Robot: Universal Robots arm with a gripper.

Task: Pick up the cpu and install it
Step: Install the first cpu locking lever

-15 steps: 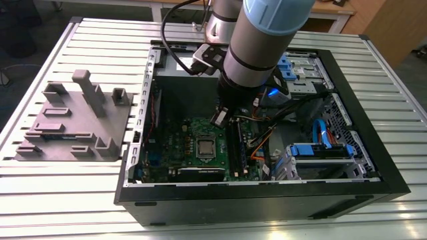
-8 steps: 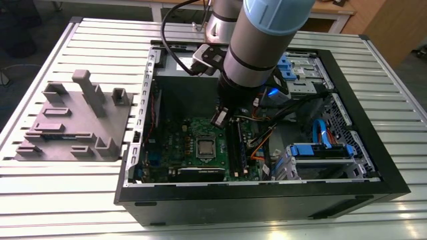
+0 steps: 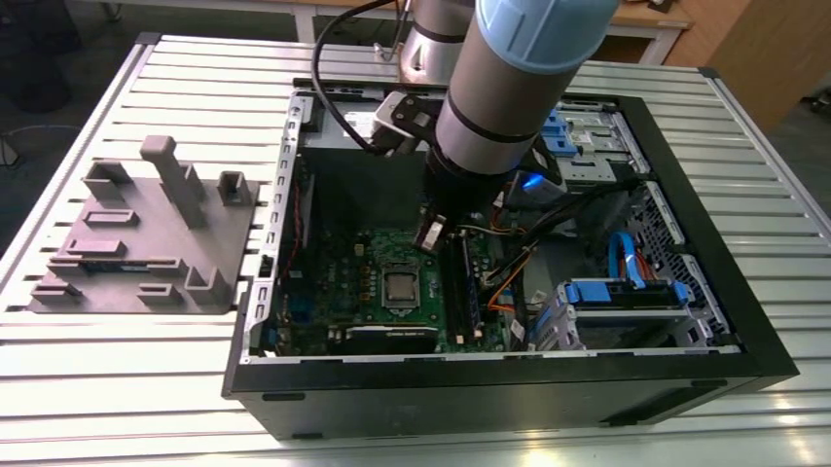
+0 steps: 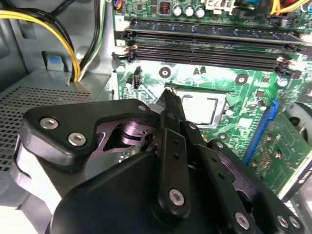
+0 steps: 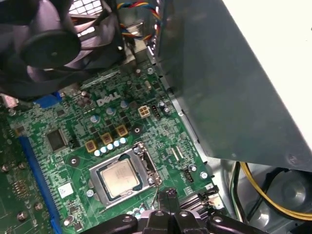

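Claw point(image 3: 430, 236) in the exterior view hangs inside the open case point(image 3: 702, 292) on the counter point(image 3: 156, 389), just beside the cpu point(image 3: 400, 285), which lies flat in the motherboard socket, toward that view's left. In the second wrist view the fingertips point(image 4: 169, 97) meet narrowly, holding nothing, the chip just past them. The first wrist view shows its whole square top and the socket frame point(image 5: 144, 163).

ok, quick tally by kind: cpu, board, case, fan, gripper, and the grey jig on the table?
cpu: 1
board: 1
case: 1
fan: 1
gripper: 1
grey jig: 1
Total: 6
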